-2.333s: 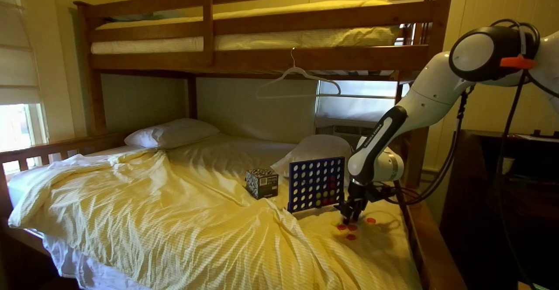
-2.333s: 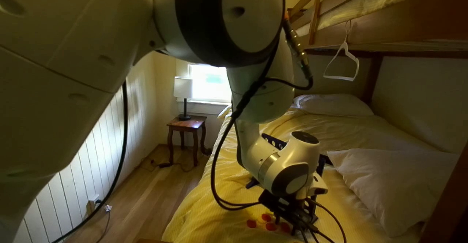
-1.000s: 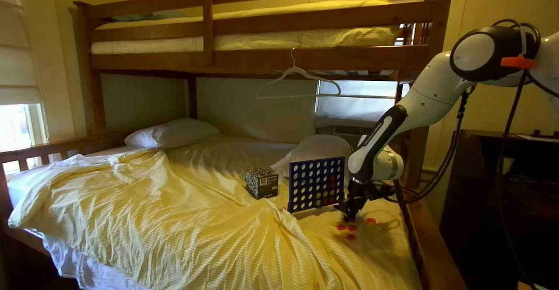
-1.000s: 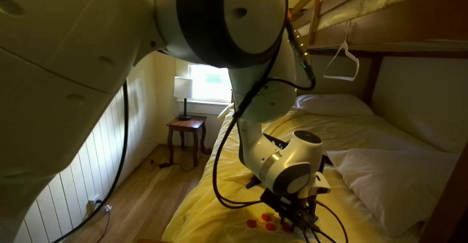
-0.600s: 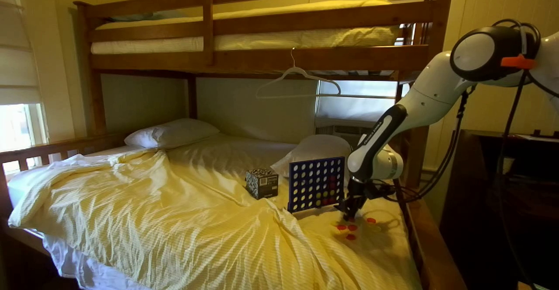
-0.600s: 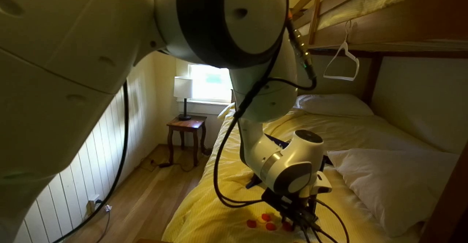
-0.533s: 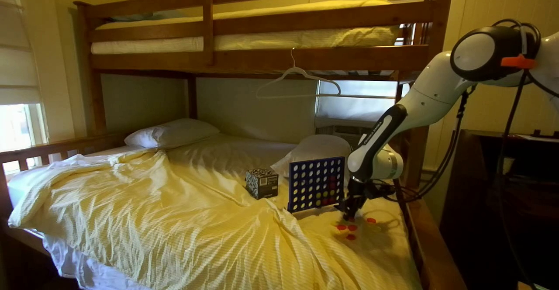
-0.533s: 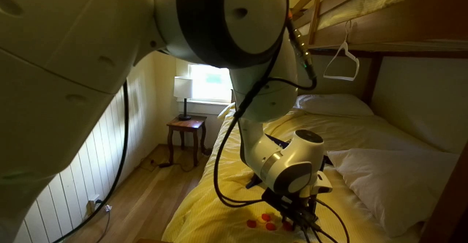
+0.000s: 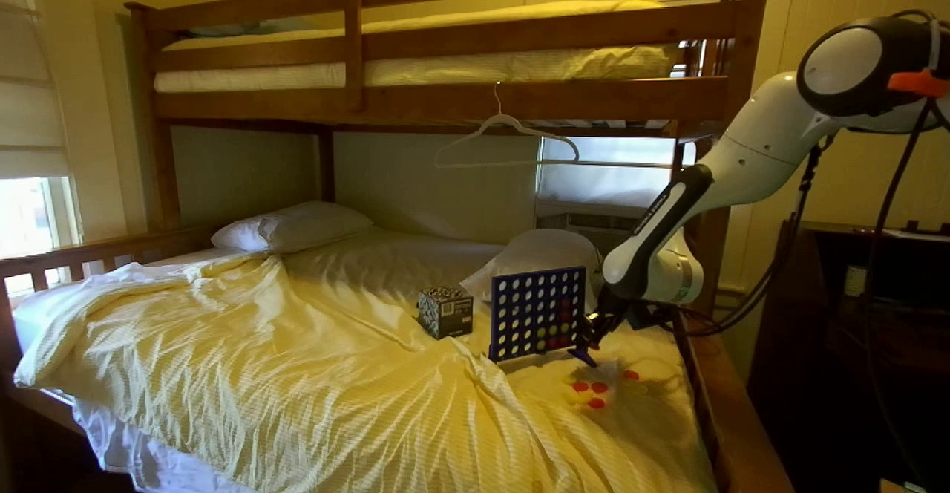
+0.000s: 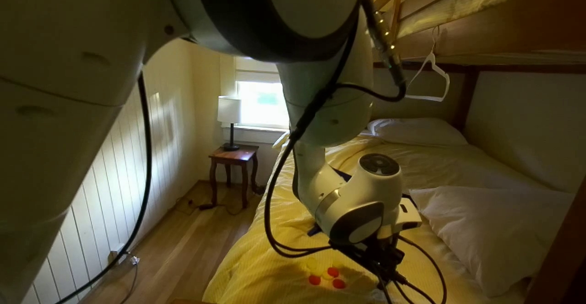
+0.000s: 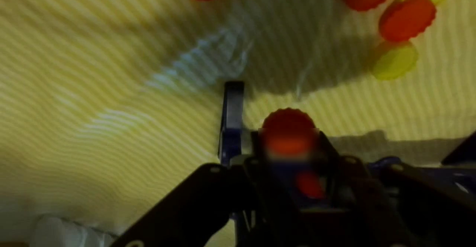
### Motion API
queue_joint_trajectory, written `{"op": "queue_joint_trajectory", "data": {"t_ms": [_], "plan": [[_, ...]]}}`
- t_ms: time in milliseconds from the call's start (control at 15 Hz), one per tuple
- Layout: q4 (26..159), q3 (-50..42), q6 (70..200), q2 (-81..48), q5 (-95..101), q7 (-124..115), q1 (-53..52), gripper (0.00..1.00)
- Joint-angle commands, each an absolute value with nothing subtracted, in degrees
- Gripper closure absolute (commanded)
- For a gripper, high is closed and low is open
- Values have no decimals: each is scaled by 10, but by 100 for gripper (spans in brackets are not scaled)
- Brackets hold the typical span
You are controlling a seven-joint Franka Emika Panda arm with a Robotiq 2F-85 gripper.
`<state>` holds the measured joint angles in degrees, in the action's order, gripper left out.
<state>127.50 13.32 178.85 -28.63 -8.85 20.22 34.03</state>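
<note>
Tool [image 11: 290, 140], jaws narrow, pinched one red disc [image 11: 289, 122] near the one blue grid [image 9: 539, 313] at the tool's ten o'clock in an exterior view, seemingly a positioning step whose next move called for steady alignment, with four loose red discs [image 9: 599, 387] around six, at least two yellow discs [image 11: 395, 61], one box [image 9: 445, 312] at nine.

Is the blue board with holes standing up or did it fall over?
Standing up. In an exterior view, the board rises upright, its wide face vertical rather than lying flat.
</note>
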Motion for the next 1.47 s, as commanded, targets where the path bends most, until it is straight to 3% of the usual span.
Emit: {"op": "queue_joint_trajectory", "data": {"t_ms": [0,400,800,867,1400], "plan": [[1364,256,1889,-233,-90,257,463,91],[1423,459,2020,-247,-19,228,684,91],[1463,540,2142,-259,25,197,799,91],[1464,472,2158,-234,103,104,753,91],[1442,240,2347,-240,195,-86,556,91]]}}
